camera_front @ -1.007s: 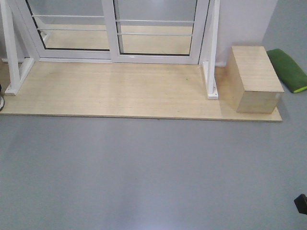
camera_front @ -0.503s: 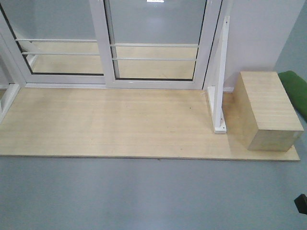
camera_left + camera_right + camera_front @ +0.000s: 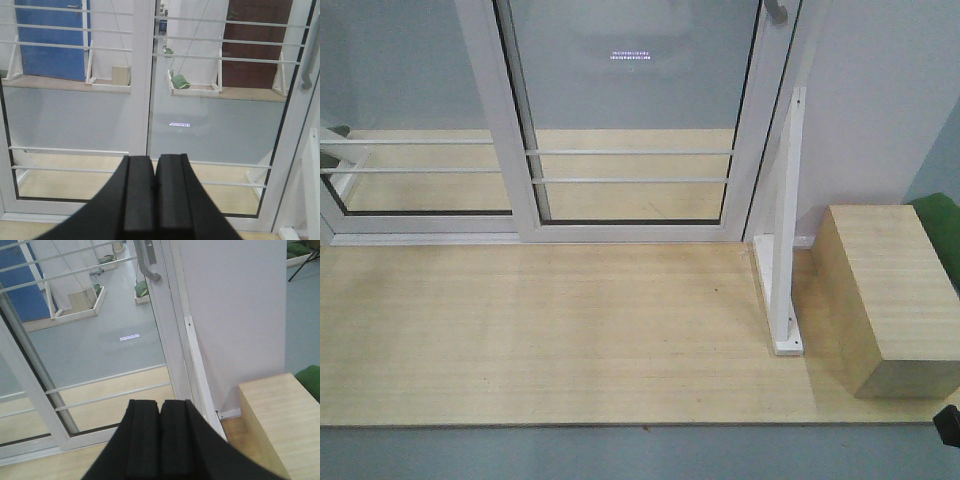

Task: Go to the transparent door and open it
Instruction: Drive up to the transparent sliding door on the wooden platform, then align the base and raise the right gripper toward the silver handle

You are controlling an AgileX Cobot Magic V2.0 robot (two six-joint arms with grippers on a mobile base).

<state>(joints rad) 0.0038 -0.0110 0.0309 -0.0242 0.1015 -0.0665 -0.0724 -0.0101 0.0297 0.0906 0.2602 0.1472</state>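
The transparent door (image 3: 630, 100) stands straight ahead on the far edge of a wooden platform; it is clear glass in a white frame with two thin white bars. The lower tip of its silver-grey handle (image 3: 775, 10) shows at the top right edge. In the left wrist view the door (image 3: 215, 115) fills the right half and the handle (image 3: 310, 70) is at the far right. My left gripper (image 3: 155, 160) is shut and empty, well short of the glass. In the right wrist view the curved handle (image 3: 149, 262) is up high, and my right gripper (image 3: 161, 405) is shut and empty below it.
A handle-less glass panel (image 3: 410, 100) adjoins the door on the left. A white triangular bracket (image 3: 788, 230) stands right of the door on the wooden platform (image 3: 550, 330). A wooden box (image 3: 890, 295) sits further right, with a green object (image 3: 940, 215) behind it and a white wall (image 3: 230, 315).
The front view has closed in on the door. The platform and door now fill the frame, the grey floor is nearly gone, and the handle's tip has come into view.
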